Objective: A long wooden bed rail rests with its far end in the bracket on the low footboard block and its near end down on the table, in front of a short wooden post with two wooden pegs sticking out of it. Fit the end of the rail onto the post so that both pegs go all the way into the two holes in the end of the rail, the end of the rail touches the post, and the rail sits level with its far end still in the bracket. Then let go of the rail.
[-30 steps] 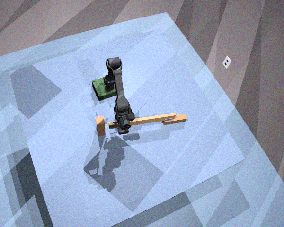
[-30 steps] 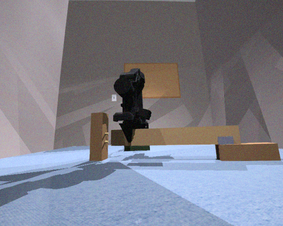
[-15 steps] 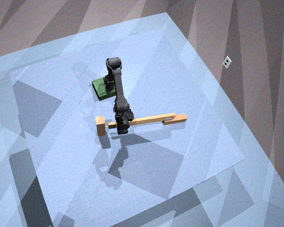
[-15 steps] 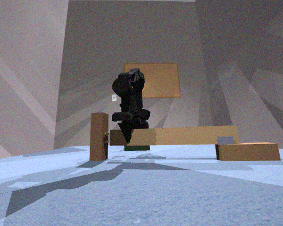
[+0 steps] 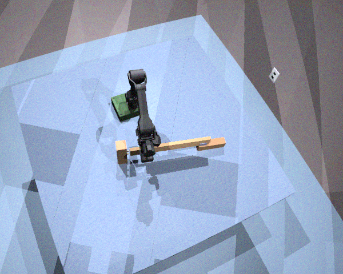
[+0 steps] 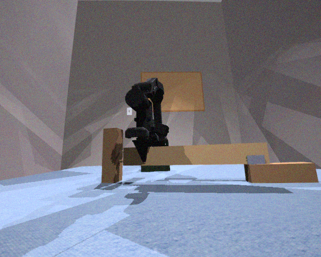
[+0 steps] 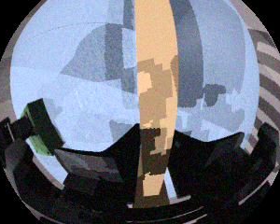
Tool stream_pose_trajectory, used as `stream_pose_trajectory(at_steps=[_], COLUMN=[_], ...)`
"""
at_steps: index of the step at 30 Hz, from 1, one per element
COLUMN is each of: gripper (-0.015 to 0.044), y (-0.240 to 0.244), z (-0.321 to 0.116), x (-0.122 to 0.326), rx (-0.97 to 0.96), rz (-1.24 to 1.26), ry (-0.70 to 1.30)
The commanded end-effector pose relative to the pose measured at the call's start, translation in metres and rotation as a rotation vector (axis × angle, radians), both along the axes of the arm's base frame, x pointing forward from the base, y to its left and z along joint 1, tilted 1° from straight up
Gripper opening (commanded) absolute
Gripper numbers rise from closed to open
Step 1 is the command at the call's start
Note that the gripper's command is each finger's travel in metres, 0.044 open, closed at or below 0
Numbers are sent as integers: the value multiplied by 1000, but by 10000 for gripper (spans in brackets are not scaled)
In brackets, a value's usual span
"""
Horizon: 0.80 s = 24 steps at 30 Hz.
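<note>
The long wooden rail (image 5: 180, 144) (image 6: 215, 154) (image 7: 158, 37) is off the table and looks roughly level. My gripper (image 5: 147, 150) (image 6: 144, 161) (image 7: 147, 126) is shut on it close to its near end. That end faces the upright post (image 5: 120, 145) (image 6: 110, 155), with a narrow gap between them in the top view. The pegs (image 5: 127, 152) (image 6: 121, 160) show in that gap; whether their tips are in the holes cannot be told. The far end is over the footboard block (image 5: 216, 142) (image 6: 282, 172), behind the grey bracket (image 5: 203, 144) (image 6: 255, 159); its exact seating is unclear.
The green base block (image 5: 123, 107) (image 6: 155, 168) (image 7: 41, 126) of the arm stands behind the rail. The arm reaches over the rail from there. Dark shadows lie on the table in front of the rail.
</note>
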<state>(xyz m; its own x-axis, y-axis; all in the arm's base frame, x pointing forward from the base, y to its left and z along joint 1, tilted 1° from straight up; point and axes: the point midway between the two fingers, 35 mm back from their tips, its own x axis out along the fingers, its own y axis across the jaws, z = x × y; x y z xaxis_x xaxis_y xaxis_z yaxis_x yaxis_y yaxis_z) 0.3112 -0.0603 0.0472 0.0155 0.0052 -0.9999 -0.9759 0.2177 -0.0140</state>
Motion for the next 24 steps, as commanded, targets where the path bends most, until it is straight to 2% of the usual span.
stream_pose_trajectory(at_steps=[1, 24], gripper=[0, 0], y=[-3, -10], z=[1, 0], x=[0, -1], rx=[-2, -3], rz=[1, 1], ry=[-4, -4])
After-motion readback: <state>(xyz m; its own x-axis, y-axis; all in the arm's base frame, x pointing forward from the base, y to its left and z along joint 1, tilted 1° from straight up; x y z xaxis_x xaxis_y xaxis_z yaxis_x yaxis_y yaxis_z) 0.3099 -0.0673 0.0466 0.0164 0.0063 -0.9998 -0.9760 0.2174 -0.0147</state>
